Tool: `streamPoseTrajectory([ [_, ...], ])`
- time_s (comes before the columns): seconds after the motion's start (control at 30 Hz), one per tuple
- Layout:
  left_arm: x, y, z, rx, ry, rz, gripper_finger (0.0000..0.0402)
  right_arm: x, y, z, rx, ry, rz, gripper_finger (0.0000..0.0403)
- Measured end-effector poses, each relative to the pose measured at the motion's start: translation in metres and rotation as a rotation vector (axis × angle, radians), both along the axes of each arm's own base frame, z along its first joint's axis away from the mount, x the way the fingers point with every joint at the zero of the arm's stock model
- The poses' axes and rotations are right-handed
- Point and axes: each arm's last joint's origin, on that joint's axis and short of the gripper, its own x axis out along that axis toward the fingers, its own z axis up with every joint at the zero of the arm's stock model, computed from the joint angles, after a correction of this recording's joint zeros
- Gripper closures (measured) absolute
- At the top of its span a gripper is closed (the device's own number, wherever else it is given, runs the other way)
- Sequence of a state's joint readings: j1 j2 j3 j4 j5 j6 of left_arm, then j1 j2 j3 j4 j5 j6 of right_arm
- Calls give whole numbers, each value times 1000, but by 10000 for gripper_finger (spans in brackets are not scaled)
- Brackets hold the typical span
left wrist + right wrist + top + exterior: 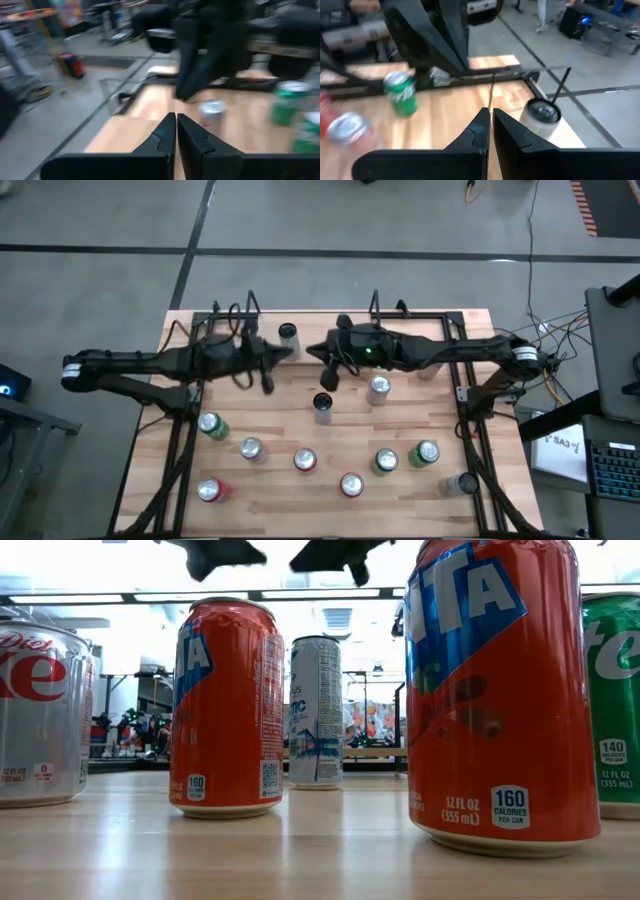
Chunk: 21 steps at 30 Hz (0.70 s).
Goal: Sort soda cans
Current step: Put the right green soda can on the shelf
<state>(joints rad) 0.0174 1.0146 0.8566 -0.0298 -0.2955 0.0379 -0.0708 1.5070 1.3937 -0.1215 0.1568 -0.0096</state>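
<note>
Cans (304, 459) stand scattered over the wooden table (280, 505), none of them grouped by colour yet, so the sorting looks barely begun. Most stand in a loose band across the near half: a green one (212, 425) on the left, a red one (211, 491) at the near-left corner, two green ones (424, 452) toward the right. Three more stand closer to the arms: a dark can (323, 406) at mid-table, a silver can (378, 388) just beside it to the right, and another can (288, 333) at the far edge.

Both arms hover over the far half with nothing in hand. The left gripper (266, 377) has its jaws pressed together, as the left wrist view shows (176, 131), and the right gripper (328, 377) is likewise closed and empty (489, 127).

To do the pick well, whichever arm goes first should probably spread its jaws wide before descending, since closed tips would knock a can over. The dark can lies nearest the right gripper and seems the natural first target. The jaws should come down around the middle of its body, squarely, keeping clear of the silver can alongside. The other arm is best held back so the two do not cross.
</note>
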Motion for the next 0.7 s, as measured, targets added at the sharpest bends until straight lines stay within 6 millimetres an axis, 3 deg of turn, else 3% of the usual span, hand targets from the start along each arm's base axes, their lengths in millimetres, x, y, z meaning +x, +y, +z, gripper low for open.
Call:
streamPoseTrajectory([
  [0.3,8,-53,2,-61,-82,-209,401,-41,44,13,65,164,104,390],
  [0.7,27,-82,-7,-100,-147,-300,401,-91,74,2,319,491,14,390],
])
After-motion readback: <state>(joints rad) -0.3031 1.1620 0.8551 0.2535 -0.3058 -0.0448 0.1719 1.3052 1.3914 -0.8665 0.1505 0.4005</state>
